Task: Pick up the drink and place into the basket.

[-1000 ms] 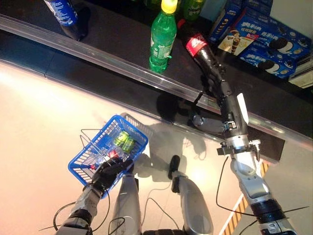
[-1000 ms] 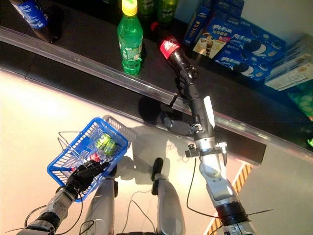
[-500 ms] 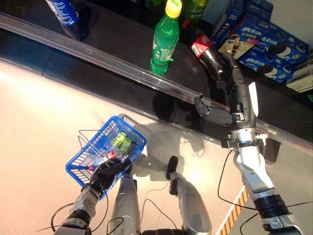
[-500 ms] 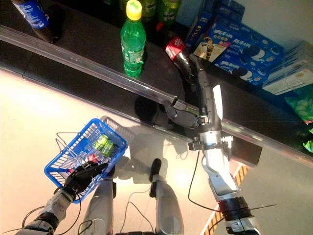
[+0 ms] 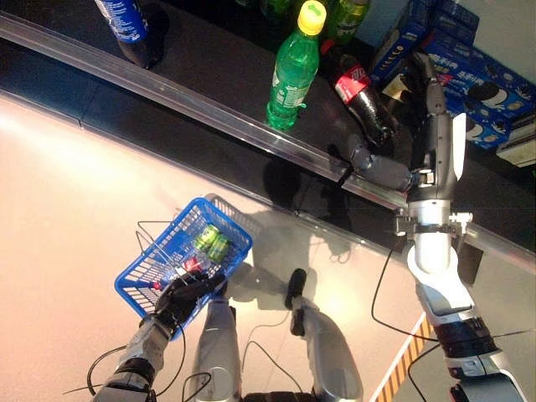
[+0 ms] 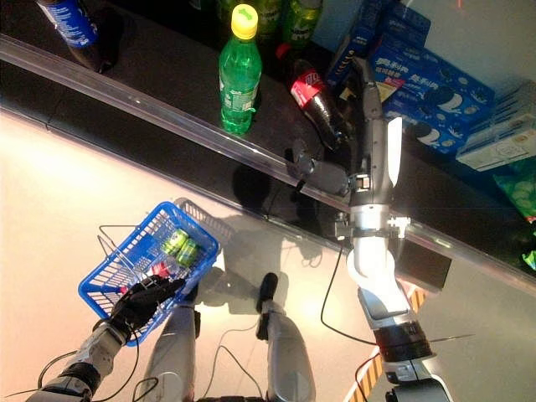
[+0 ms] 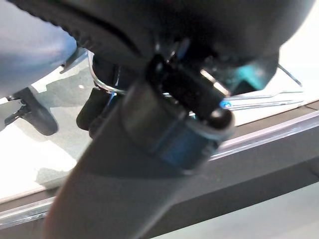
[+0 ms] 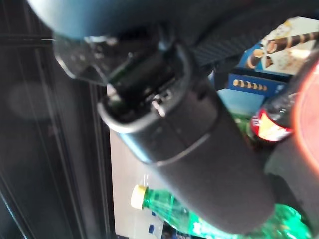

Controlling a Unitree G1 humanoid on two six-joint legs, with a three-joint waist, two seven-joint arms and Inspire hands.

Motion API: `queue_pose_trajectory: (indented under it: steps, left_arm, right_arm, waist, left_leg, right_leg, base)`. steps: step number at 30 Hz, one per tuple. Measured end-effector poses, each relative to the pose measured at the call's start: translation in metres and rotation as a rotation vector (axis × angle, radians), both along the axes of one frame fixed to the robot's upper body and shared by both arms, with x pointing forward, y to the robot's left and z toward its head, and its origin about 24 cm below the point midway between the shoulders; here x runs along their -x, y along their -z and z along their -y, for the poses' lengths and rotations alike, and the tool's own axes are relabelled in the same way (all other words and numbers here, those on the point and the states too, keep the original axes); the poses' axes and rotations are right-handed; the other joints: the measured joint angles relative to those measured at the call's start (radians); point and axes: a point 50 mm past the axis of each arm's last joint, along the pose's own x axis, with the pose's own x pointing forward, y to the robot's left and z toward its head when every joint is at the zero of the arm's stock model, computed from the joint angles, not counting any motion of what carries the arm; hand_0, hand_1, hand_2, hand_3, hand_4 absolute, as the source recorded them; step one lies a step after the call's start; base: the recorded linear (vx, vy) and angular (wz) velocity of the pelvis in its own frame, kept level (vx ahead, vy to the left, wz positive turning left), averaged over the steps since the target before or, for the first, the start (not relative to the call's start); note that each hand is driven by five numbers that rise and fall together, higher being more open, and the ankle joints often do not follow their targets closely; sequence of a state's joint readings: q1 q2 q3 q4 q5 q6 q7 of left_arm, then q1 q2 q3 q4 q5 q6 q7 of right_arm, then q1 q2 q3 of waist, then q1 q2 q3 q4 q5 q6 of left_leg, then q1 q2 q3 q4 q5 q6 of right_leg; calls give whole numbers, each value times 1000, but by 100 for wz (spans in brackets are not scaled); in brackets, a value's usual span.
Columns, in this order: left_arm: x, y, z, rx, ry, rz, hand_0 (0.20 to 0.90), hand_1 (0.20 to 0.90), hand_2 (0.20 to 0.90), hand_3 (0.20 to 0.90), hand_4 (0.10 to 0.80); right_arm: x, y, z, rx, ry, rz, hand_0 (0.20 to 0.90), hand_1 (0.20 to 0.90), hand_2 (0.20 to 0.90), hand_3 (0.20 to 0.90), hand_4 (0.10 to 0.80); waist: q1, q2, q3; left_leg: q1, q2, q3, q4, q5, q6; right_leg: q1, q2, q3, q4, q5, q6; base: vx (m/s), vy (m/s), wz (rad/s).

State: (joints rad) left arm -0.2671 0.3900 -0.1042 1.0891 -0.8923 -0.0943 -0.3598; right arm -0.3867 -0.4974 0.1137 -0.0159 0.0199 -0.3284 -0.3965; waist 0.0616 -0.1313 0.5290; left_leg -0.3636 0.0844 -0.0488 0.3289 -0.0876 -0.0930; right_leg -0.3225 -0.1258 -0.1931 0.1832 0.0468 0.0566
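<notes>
Left eye view, landmark: the dark shelf (image 5: 209, 67) runs across the top, with a silver rail along its front edge; every place below is given from it.
Floor: pale and glossy (image 5: 67, 184), in front of the shelf.
Cookie boxes: blue cartons (image 5: 486, 79) stacked at the shelf's right end.
Basket: a blue wire basket (image 5: 146, 272) hangs over the floor well in front of the shelf, towards the robot's left, with green cans (image 5: 211, 241) lying inside near its far corner.
Green bottle: a green bottle with a yellow cap (image 5: 289, 71) stands upright on the shelf near its middle, close to the rail.
Cola bottle: the drink (image 5: 362, 99), dark with a red label and red cap, lies tilted on the shelf just right of the green bottle, cap pointing to the shelf's back.
Blue bottle: a dark bottle with a blue label (image 5: 126, 21) stands at the shelf's left end.
Other bottles: more green ones (image 6: 293, 17) stand at the shelf's back, behind the yellow-capped one.
Right hand: the right hand (image 5: 427, 75) reaches over the shelf, just right of the cola bottle and beside the cartons; its fingers are apart, but whether it touches the bottle cannot be told, and its wrist view shows only the hand's dark bulk with bottles and cartons past it.
Left hand: the left hand (image 5: 184, 295) is curled tight on the basket's near rim, well in front of the shelf.
</notes>
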Motion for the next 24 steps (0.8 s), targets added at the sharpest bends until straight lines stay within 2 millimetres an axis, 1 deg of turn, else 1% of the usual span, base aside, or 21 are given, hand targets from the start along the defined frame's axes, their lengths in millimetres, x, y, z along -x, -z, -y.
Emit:
queue_pose_trajectory:
  steps: [6,8,13,15,18,20,24]
  left_arm:
    - [-1,0,0,-6,-1,-10,300,300,300,200,100]
    - [-3,-1,0,-6,-2,-14,300,300,300,200,100]
    - [-4,-2,0,-4,3,-16,300,300,300,200,100]
    - [-6,-3,0,-6,9,-16,300,300,300,200,100]
    - [-6,-4,-2,-8,7,-19,300,300,300,200,100]
    - [-7,-5,-1,-6,10,-17,300,300,300,200,100]
    - [-9,-6,0,-7,17,-17,300,300,300,200,100]
  right_arm:
    - [-10,-16,8,39,58,3,900,900,900,900,800]
    - [-19,-22,12,46,91,-18,900,900,900,900,800]
    - [-31,-23,16,46,138,-82,900,900,900,900,800]
    - [-39,-21,22,66,172,-145,900,900,900,900,800]
    - [-47,-20,28,54,194,-206,900,900,900,900,800]
    - [-52,-21,30,48,205,-237,900,900,900,900,800]
    - [-59,-28,29,74,190,-275,900,900,900,900,800]
  waist:
    - [10,0,0]
    - [19,0,0]
    - [33,0,0]
    - [45,0,0]
    - [46,0,0]
    - [47,0,0]
    - [54,0,0]
  left_leg:
    - [14,-1,-16,-14,5,-2]
    - [14,-1,-17,-16,6,-3]
    - [14,-3,-18,-22,7,-2]
    - [16,-3,-19,-32,12,-2]
    - [17,-4,-32,-33,13,-3]
    - [16,-5,-40,-34,13,-3]
    - [16,-6,-43,-34,14,-4]
  right_leg:
    - [24,0,-19,-15,0,0]
    - [24,1,-21,-15,0,0]
    - [24,-1,-22,-19,0,0]
    - [24,-1,-24,-23,0,0]
    - [36,-1,-39,-31,0,0]
    - [40,-1,-45,-33,0,0]
    - [43,-2,-47,-34,0,0]
  base:
    - [6,-19,8]
    - [0,0,0]
    - [0,0,0]
    - [2,-7,2]
    - [15,-21,11]
    - [13,-16,11]
    - [4,-5,2]
